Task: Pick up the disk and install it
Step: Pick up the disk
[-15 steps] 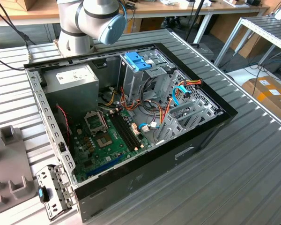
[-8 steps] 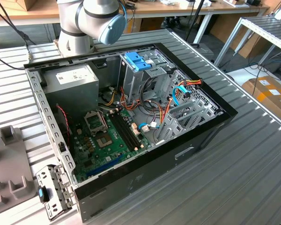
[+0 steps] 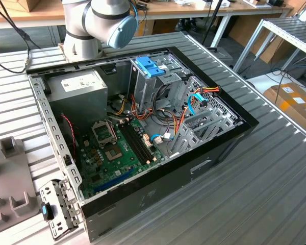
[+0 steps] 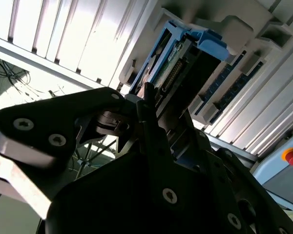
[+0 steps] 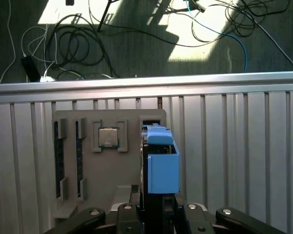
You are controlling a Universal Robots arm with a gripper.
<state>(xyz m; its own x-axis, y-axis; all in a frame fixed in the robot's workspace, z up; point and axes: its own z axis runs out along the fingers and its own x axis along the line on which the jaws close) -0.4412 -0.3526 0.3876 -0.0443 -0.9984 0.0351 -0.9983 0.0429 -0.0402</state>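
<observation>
Ribbed metal tabletop carrying an open computer case; disk above the grey holder.
In the exterior view the arm shows its base and shoulder joint beyond the case. In the first wrist view the grey holder lies on the tabletop near its edge. The claw straddles the disk, which stands on edge, blue rail toward the camera, far end clear above the holder. Clamped, not loose.
</observation>
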